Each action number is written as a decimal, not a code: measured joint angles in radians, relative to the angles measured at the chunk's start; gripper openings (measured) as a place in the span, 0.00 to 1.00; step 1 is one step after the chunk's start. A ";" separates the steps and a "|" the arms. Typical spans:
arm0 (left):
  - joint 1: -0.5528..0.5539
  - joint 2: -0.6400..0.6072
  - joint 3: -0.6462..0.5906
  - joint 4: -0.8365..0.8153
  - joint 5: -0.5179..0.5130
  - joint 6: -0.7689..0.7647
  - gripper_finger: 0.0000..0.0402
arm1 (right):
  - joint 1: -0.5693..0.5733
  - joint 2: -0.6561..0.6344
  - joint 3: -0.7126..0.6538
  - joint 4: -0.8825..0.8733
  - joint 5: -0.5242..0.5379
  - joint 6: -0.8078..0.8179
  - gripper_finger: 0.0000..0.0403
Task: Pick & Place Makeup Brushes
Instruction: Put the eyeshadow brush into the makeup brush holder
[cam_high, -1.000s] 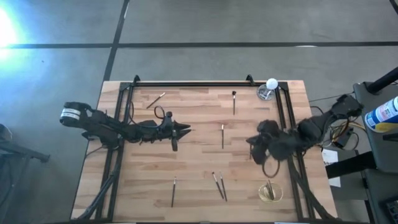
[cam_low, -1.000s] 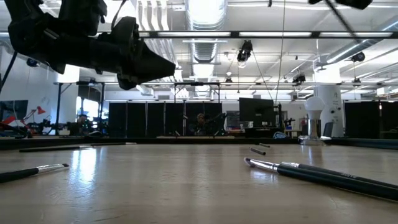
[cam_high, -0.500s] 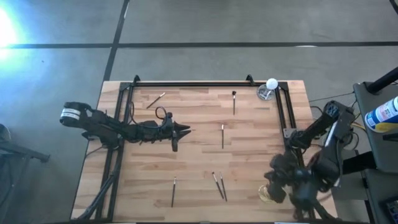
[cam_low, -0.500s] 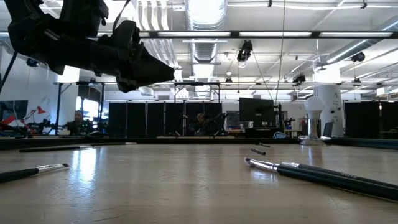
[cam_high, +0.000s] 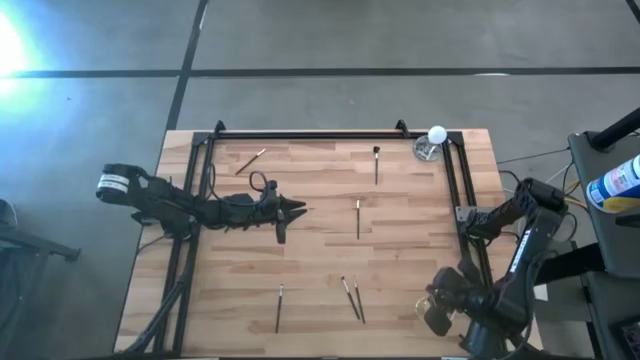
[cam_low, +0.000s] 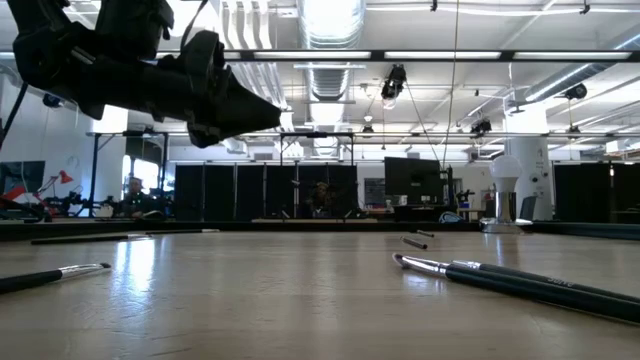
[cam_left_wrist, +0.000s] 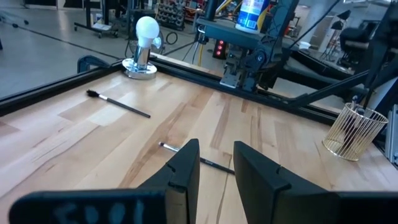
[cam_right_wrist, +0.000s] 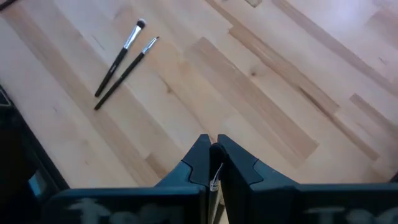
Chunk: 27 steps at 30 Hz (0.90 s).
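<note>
Several makeup brushes lie flat on the wooden table: one (cam_high: 251, 160) at far left, one (cam_high: 376, 163) at far middle, one (cam_high: 358, 218) at centre, one (cam_high: 279, 307) near the front edge, and a pair (cam_high: 353, 299) beside it. My left gripper (cam_high: 297, 210) hovers open and level over the table's left half, holding nothing (cam_left_wrist: 214, 165). My right gripper (cam_high: 440, 305) is at the near right corner, over a gold wire cup (cam_high: 428, 318). It is shut (cam_right_wrist: 212, 148) with a thin pale sliver between its fingers, which looks like a brush. My right gripper pinches a thin pale stick (cam_right_wrist: 215, 176) between its two shut fingers. Only a sliver of it shows in the slit between them, so which part of the brush it is cannot be told. The fingers slant downward, and the stick is lifted clear of the table.
A white bulb on a round stand (cam_high: 436, 134) is at the far right corner. Black rails (cam_high: 300, 134) frame the table's far and side edges. The wire cup (cam_left_wrist: 354, 130) stands by the right rail. In the low view, brushes (cam_low: 520, 282) lie close in front.
My right gripper has swung from the table's right middle toward the near edge and gone down, ending over the wire cup, fingers shut throughout. The brushes on the table have not moved.
</note>
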<state>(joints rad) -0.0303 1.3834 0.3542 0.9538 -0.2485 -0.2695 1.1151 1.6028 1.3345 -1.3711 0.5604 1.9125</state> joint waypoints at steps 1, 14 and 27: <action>0.000 0.000 0.000 0.003 0.000 0.000 0.23 | 0.002 0.006 -0.008 0.013 0.000 0.000 0.03; 0.000 0.000 0.000 0.005 0.000 0.000 0.23 | 0.050 0.086 -0.031 0.054 -0.065 0.055 0.04; 0.000 0.000 0.000 0.004 0.000 -0.001 0.23 | 0.038 -0.010 -0.028 0.063 -0.151 0.046 0.35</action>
<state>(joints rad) -0.0303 1.3834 0.3546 0.9577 -0.2489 -0.2704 1.1528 1.5931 1.3067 -1.3078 0.4093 1.9581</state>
